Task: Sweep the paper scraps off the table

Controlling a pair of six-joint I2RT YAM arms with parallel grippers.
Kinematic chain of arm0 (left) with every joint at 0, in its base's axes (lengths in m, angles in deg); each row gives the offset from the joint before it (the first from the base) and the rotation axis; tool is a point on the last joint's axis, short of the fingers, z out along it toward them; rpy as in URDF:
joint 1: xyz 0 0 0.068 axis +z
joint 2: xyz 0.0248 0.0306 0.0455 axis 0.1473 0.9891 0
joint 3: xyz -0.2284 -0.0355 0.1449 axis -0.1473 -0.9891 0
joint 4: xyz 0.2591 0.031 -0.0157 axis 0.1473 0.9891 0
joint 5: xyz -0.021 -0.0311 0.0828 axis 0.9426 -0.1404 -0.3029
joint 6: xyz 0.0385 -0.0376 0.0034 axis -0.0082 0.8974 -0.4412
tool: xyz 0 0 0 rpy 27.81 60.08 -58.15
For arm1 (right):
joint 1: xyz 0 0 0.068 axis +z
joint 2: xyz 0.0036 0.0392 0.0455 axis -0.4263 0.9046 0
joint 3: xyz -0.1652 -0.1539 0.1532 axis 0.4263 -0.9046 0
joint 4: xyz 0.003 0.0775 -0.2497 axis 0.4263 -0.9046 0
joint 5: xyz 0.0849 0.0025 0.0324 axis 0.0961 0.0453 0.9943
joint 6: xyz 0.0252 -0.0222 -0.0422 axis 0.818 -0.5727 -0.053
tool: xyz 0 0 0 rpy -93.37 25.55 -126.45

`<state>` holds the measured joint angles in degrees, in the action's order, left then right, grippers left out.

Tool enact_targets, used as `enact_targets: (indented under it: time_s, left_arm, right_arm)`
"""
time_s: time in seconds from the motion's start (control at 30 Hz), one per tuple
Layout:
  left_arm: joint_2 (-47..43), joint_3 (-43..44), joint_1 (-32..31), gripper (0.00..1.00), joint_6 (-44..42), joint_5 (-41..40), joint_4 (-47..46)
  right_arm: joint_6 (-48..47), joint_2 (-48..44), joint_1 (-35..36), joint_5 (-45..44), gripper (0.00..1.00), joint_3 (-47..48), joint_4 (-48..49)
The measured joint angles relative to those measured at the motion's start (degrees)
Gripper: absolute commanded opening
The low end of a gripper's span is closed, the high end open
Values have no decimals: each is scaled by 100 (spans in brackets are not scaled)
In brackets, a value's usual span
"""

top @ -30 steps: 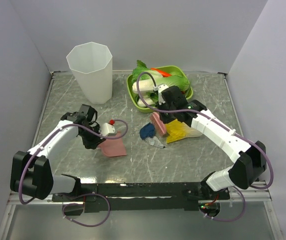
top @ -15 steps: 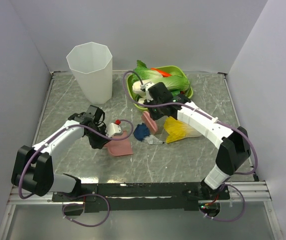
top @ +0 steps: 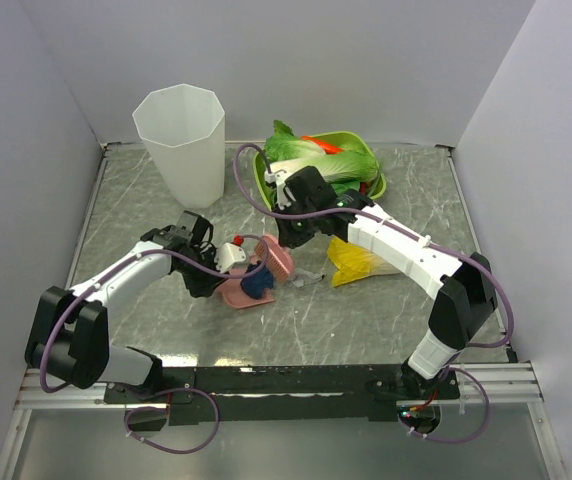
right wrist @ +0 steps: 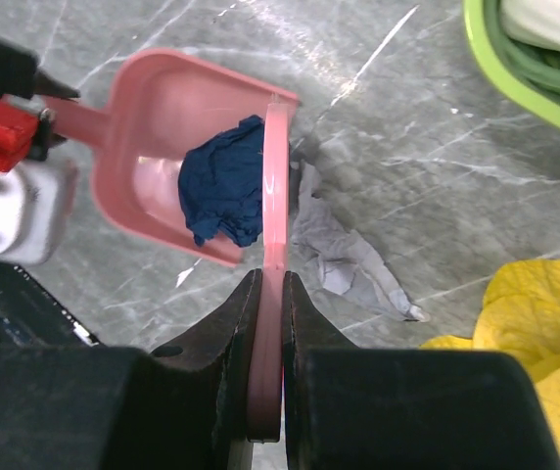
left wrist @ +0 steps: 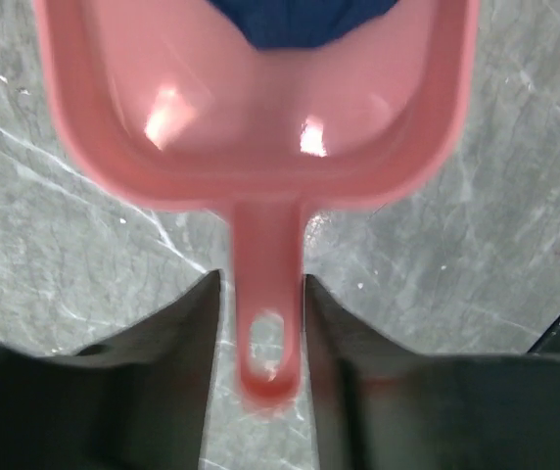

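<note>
Pink glossy plastic dustpan (left wrist: 260, 127) sits on the grey marbled table (right wrist: 427, 186), with my left gripper (left wrist: 260, 328) opening around its thin handle, which has a hole in it. My right gripper (right wrist: 268, 286) pinches a flat pink brush (right wrist: 276, 176), edge-on at the pan's mouth. Inside the pan is the dark blue scrap (right wrist: 223, 181), soft and crumpled, touching the brush. On the table just behind the brush lies the whitish-grey scrap (right wrist: 344, 259), thin and wrinkly, not collected yet. My call: press the pan lip to the table, keep the brush upright and low, go round behind the grey bit and push it in.
</note>
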<state>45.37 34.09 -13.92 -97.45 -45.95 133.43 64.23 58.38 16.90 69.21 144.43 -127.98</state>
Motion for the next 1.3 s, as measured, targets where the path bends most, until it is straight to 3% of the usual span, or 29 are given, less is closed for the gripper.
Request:
enact_targets:
  time_s: [0.13, 0.43, 0.63, 1.17, 1.3]
  left_arm:
    - [-2, -63, -9, 60, 129, 39, -188]
    - [-166, -317, -9, 65, 286, -48, -387]
    - [-684, -619, -9, 63, 258, -243, -367]
    - [-562, -800, -7, 56, 304, -605, -688]
    - [-544, -870, -4, 49, 343, -656, -846]
  right_arm:
    - [2, -2, -4, 109, 0, -31, 7]
    - [46, -7, -28, 299, 0, -175, 35]
    - [96, -7, -31, 398, 0, -179, 35]
    - [125, 15, -37, 664, 0, -179, 42]
    - [116, 63, -37, 848, 0, -179, 61]
